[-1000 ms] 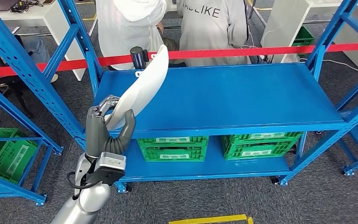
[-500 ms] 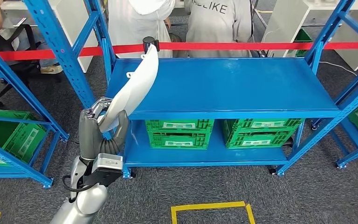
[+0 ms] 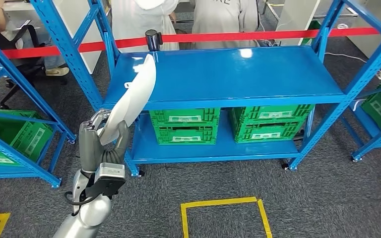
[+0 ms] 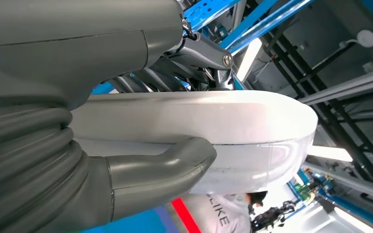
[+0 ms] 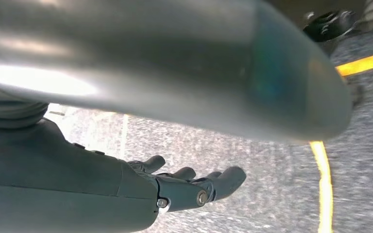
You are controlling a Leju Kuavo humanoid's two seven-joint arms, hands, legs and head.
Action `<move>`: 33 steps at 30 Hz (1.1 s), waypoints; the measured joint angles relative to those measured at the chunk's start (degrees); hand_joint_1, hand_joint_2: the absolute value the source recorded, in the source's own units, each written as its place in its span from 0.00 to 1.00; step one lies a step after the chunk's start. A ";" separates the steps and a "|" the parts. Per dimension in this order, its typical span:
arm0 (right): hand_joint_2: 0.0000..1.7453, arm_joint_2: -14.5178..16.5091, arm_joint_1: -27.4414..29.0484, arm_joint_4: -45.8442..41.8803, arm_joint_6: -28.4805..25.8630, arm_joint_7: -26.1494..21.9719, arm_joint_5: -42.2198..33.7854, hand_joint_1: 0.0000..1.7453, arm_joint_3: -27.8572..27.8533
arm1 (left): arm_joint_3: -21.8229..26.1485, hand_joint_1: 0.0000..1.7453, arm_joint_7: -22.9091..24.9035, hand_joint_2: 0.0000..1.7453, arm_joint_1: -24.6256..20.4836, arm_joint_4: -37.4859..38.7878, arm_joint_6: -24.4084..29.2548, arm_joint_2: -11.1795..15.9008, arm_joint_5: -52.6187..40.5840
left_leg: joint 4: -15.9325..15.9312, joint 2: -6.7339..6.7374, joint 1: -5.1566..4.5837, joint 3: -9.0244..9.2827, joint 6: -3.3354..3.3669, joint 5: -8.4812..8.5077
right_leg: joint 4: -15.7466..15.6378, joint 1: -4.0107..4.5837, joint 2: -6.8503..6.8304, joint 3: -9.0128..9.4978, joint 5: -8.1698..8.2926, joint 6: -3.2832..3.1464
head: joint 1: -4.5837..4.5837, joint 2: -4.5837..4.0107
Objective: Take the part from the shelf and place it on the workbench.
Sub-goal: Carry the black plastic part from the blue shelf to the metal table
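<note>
The robot's left hand (image 3: 100, 144) grasps a long, curved white part (image 3: 131, 99) by its lower end, thumb on one face and darker fingers (image 4: 194, 51) wrapped against the other. The part rises up and away from the fingers, tilted, its far tip in front of the top level of the blue shelf (image 3: 238, 74). The right hand (image 5: 175, 187) hangs over grey carpet (image 5: 252, 145) with yellow tape (image 5: 323, 179), fingers loosely spread and grasping nothing.
</note>
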 joint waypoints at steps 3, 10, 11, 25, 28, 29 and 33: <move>0.00 -0.01 0.08 0.00 0.16 -0.49 -0.16 0.00 0.00 | 0.16 1.00 -0.39 1.00 0.31 0.49 0.20 0.27 0.09 | 9.80 0.01 0.36 -1.63 -0.78 -5.96 | 0.09 -0.02 -0.11 -2.83 2.29 -0.04 | -0.15 0.00; 0.00 -0.02 0.08 0.00 0.15 -0.97 -0.91 0.00 -0.35 | 0.16 1.00 -0.46 1.00 0.34 0.80 0.48 0.34 0.19 | -5.62 -0.23 0.17 13.09 0.18 -4.16 | 0.32 -0.07 -0.17 -7.40 7.14 1.80 | -0.28 0.00; 0.00 -0.02 0.11 0.00 0.07 -0.98 -1.09 0.00 -0.50 | 0.16 1.00 -0.44 1.00 0.34 0.82 0.50 0.33 0.20 | -6.46 -0.25 -0.05 13.15 0.69 -4.16 | 0.11 -0.15 -0.17 -7.49 7.82 2.23 | -0.30 0.00; 0.00 -0.14 0.38 0.09 0.33 -0.90 -1.62 0.00 -1.01 | 0.20 1.00 0.14 1.00 1.48 -1.03 1.47 0.15 -0.58 | -4.90 0.40 -0.42 1.60 1.67 5.51 | 0.84 0.00 0.49 2.31 -2.83 2.35 | -0.24 0.00; 0.00 -0.10 0.37 0.09 0.32 -0.86 -1.62 0.00 -1.01 | 0.25 1.00 0.36 1.00 1.64 -1.49 1.62 0.25 -0.97 | -5.12 0.27 -0.26 1.24 0.54 6.21 | -0.16 0.02 0.33 1.64 -1.87 1.19 | -0.24 0.00; 0.00 -0.10 0.35 0.09 0.32 -0.90 -1.63 0.00 -1.02 | 0.27 1.00 0.47 1.00 1.68 -1.55 1.63 0.32 -1.06 | -4.14 0.20 -0.18 0.77 0.16 4.75 | -0.25 -0.05 0.19 1.06 -1.19 0.71 | -0.29 0.00; 0.00 -0.14 0.35 0.09 0.42 -1.13 -1.66 0.00 -1.03 | 0.37 1.00 0.67 1.00 1.76 -1.61 1.66 0.49 -1.21 | 8.66 0.12 0.13 -2.21 -0.88 -5.30 | -0.23 -0.08 -0.05 -2.19 1.63 0.06 | -0.54 0.00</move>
